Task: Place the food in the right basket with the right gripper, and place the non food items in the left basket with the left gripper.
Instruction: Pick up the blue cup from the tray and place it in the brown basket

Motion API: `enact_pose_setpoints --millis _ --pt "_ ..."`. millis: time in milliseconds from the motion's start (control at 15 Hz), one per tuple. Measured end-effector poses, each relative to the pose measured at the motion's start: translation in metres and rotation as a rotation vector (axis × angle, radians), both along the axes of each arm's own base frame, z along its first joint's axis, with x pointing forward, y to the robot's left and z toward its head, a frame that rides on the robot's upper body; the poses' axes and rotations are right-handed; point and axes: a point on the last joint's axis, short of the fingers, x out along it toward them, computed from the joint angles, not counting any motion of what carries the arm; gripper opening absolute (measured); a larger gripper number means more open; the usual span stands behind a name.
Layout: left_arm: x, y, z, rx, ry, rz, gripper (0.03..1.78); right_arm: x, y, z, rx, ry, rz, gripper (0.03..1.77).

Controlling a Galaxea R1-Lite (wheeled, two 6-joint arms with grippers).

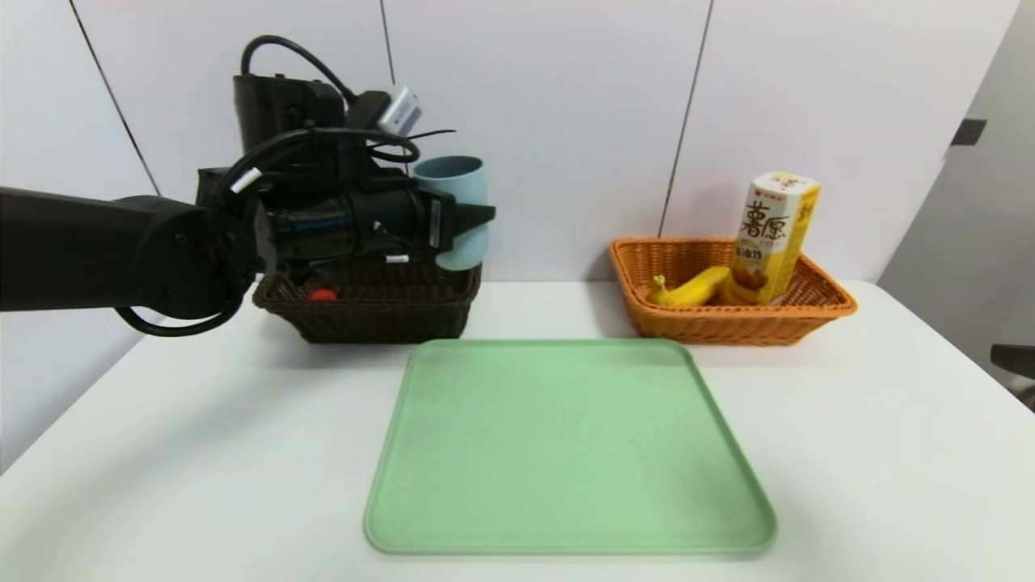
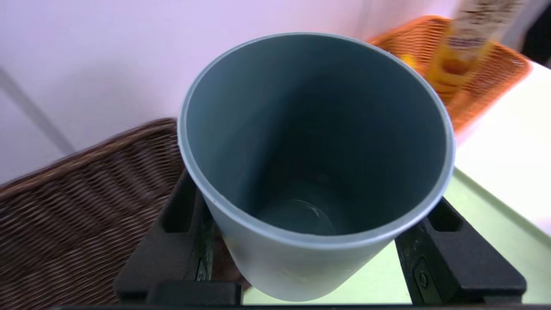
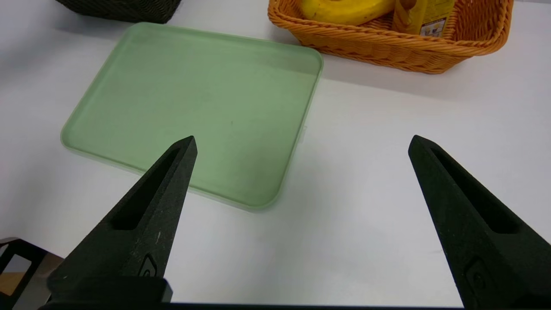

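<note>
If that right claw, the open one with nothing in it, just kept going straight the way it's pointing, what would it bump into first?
Most likely the bare white table. The right gripper, fingers wide apart, angles forward and down at the tabletop just beside the green tray's corner. The orange basket lies farther on. Depth is hard to judge.

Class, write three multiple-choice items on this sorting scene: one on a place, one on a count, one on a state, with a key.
1. Where is the banana?
A. on the green tray
B. in the orange basket
C. in the dark brown basket

2. How many things lie on the tray?
A. none
B. one
C. two

3. The left gripper is
A. open, holding nothing
B. gripping the grey-blue cup
C. gripping a spoon

Key: B, it lies beside the snack box; A, bare tray; B, jaws flank the cup.
</note>
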Motion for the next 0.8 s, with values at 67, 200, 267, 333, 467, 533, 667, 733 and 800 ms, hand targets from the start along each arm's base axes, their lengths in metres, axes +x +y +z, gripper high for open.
enact_pose_setpoints --millis 67,200,267,333,467,533,667,733,800 --pt "0.008 0.012 -0.002 0.0 0.006 0.037 1.14 0.0 0.0 0.0 -0.001 0.0 -0.001 1.69" --pt "0.025 0.032 -0.01 0.003 0.019 0.105 1.14 0.001 0.0 -0.001 -0.003 0.002 -0.005 1.69" --pt "0.036 0.041 -0.014 0.001 0.02 0.137 1.14 0.002 0.0 -0.001 -0.004 0.005 -0.006 1.69" --pt "0.048 0.05 -0.021 0.001 0.021 0.167 1.14 0.002 0.0 -0.001 -0.005 0.007 -0.008 1.69" --pt "0.069 0.065 -0.036 0.003 0.034 0.217 1.14 0.003 0.0 -0.001 -0.007 0.008 -0.008 1.69" --pt "0.078 0.072 -0.043 0.005 0.044 0.237 1.14 0.004 0.0 -0.001 -0.008 0.008 -0.009 1.69" --pt "0.095 0.081 -0.057 0.01 0.065 0.265 1.14 0.004 0.0 0.0 -0.01 0.007 -0.011 1.69" --pt "0.102 0.084 -0.064 0.012 0.076 0.275 1.14 0.004 -0.001 0.0 -0.01 0.008 -0.014 1.69" --pt "0.109 0.086 -0.071 0.016 0.086 0.28 1.14 0.004 -0.001 0.0 -0.01 0.007 -0.016 1.69"
